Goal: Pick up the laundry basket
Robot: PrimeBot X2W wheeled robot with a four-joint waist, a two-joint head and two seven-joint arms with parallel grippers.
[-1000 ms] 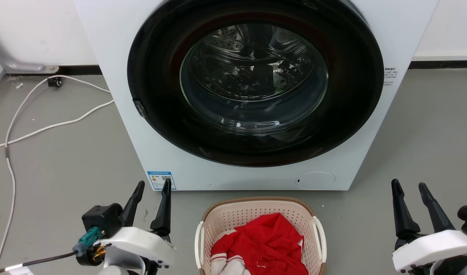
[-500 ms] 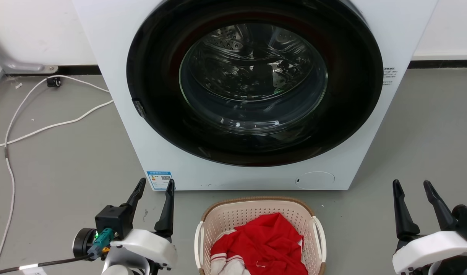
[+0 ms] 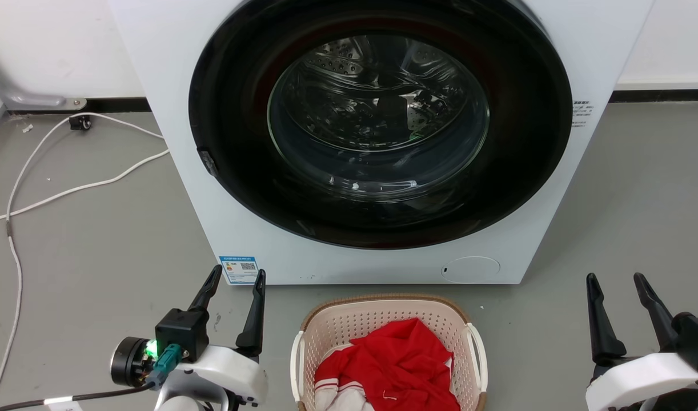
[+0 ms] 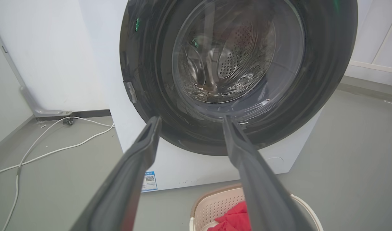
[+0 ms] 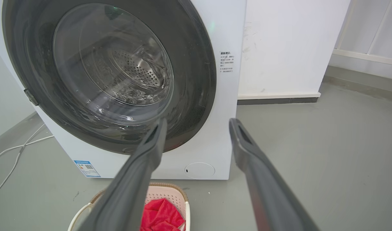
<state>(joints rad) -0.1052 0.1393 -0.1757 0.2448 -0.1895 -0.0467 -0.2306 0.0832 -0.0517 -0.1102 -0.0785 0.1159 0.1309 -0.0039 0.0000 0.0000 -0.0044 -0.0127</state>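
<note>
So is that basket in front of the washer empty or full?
Partly full. The laundry basket holds crumpled red-and-white cloth; the head view shows its far perforated wall bare above the pile.

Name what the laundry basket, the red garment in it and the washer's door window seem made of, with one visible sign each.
Laundry basket: likely moulded plastic, matte cream; even rows of holes, woven-look brown rim.
Red garment: soft cloth; it folds and creases.
Door window: clear glossy glass or plastic; highlights, drum seen through it.
</note>
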